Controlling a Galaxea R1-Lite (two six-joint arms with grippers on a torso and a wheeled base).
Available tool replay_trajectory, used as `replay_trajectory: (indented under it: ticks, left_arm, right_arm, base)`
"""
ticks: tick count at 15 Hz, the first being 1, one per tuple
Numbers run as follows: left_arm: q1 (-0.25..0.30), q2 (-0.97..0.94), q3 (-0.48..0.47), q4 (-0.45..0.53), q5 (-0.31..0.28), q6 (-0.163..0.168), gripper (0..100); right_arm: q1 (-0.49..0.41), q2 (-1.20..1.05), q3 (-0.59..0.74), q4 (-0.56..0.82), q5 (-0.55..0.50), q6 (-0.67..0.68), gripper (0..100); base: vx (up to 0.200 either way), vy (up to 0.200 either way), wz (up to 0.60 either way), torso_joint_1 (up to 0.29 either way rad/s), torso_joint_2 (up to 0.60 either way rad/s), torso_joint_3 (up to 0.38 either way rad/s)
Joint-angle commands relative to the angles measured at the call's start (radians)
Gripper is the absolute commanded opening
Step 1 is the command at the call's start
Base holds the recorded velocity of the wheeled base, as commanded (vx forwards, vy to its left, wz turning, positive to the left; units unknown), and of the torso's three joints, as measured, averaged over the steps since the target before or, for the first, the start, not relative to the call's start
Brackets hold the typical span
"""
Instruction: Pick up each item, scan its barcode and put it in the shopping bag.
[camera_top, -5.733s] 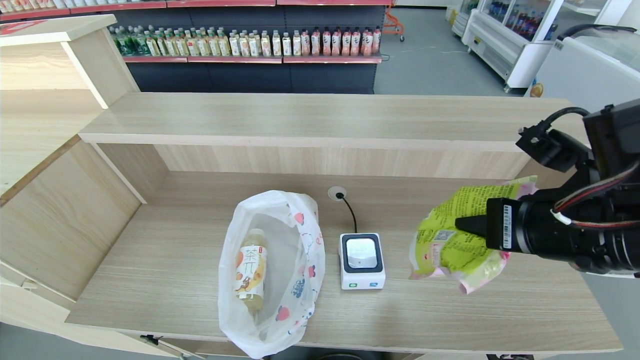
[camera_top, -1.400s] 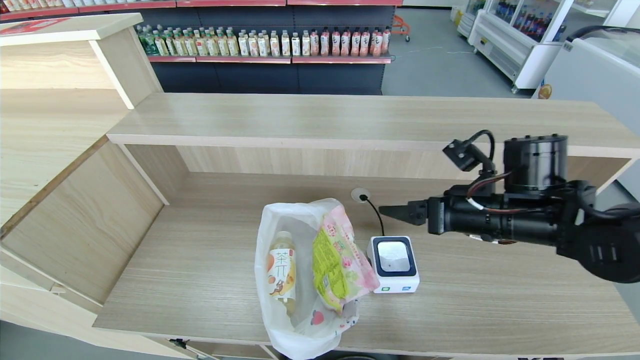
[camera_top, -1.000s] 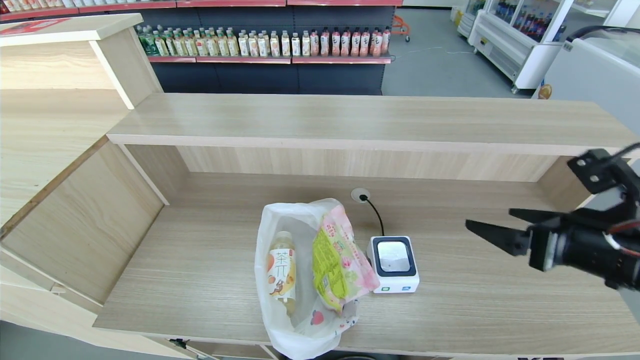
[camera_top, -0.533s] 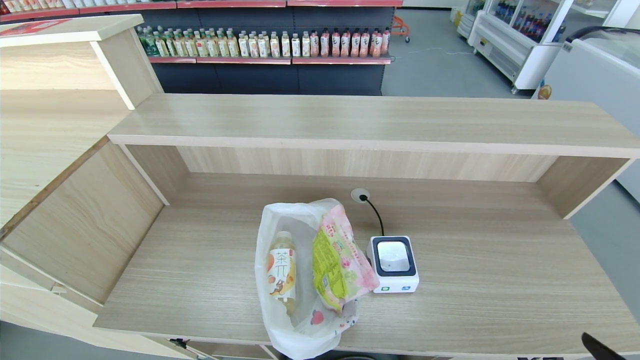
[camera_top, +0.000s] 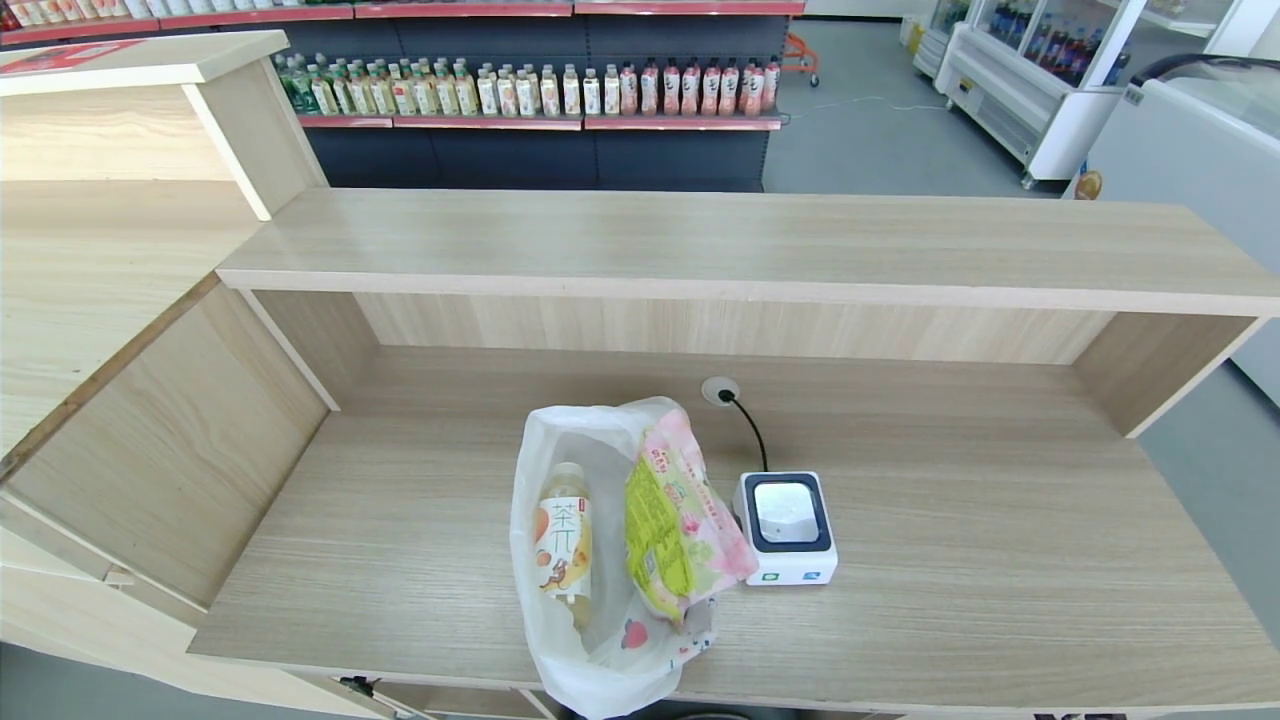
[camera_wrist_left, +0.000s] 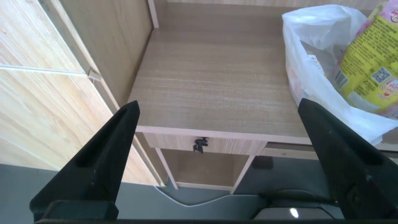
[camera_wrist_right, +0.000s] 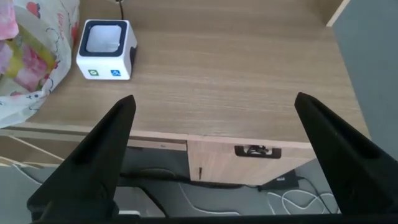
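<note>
Shopping bag (camera_top: 532, 452) lies slumped, so I fear its protruding snack packet (camera_top: 682, 520) may slide out; left tool (camera_wrist_left: 219, 107) and right tool (camera_wrist_right: 214, 99) gape empty.

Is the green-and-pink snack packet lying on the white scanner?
No, the packet sits in the white plastic bag, beside the scanner.

The shopping bag (camera_top: 640, 652) is white (small red and blue prints); the snack packet (camera_top: 680, 520) lime and pink; the scanner (camera_top: 787, 528) white, dark-framed.
</note>
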Motion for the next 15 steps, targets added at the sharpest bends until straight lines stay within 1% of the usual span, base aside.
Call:
replay_trajectory:
  ticks: [1,11,12,13,15]
  left_arm:
    - [0.000,0.000,0.002,0.000,0.000,0.000,100]
    - [0.000,0.000,0.000,0.000,0.000,0.000,100]
    - [0.000,0.000,0.000,0.000,0.000,-0.008,100]
    - [0.000,0.000,0.000,0.000,0.000,-0.002,100]
    - [0.000,0.000,0.000,0.000,0.000,-0.002,100]
  right_arm:
    - [-0.003,-0.029,0.002,0.003,0.001,0.001,100]
    - [-0.003,-0.029,0.002,0.003,0.001,0.005,100]
    - [-0.003,-0.029,0.002,0.003,0.001,0.005,100]
    - [-0.003,-0.029,0.002,0.003,0.001,0.005,100]
    - [-0.003,-0.029,0.002,0.003,0.001,0.005,100]
  base:
    - [0.000,0.000,0.00,0.000,0.00,0.000]
    - [0.000,0.000,0.00,0.000,0.00,0.000]
    - [0.000,0.000,0.00,0.000,0.00,0.000]
    - [0.000,-0.200,0.00,0.007,0.00,0.002]
    - [0.000,-0.200,0.00,0.002,0.01,0.005]
